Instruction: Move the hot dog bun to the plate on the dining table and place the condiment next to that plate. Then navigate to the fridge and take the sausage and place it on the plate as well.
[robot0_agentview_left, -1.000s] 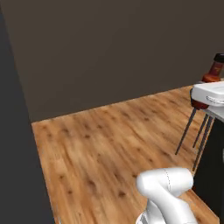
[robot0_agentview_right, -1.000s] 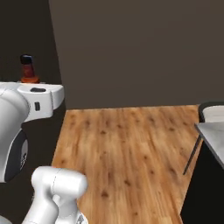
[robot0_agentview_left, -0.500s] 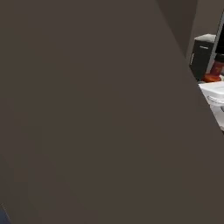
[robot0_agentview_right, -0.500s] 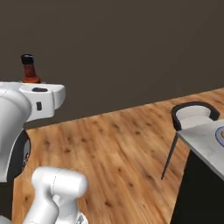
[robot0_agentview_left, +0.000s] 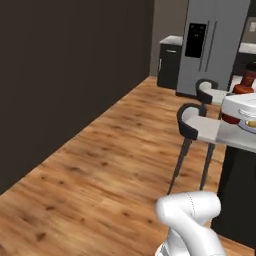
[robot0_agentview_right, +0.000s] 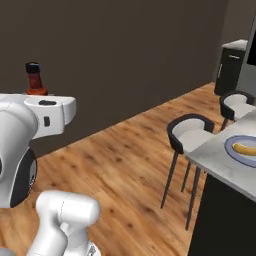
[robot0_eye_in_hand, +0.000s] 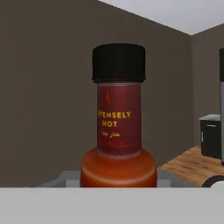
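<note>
Gripping condiment (robot0_eye_in_hand: 118, 131) upright — bun (robot0_agentview_right: 245, 148) on plate (robot0_agentview_right: 231, 146)

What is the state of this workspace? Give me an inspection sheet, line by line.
Surface: dining table, marble top, bare beside the plate.
Job's things: hot dog bun lies on the plate; condiment upright in the grip, off the table; fridge doors closed.
Clutter: nothing seen.
Grippers: gripper shut on the condiment.
Cables: nothing seen.
Surroundings: two stools at the table, wood floor, dark wall.
</note>
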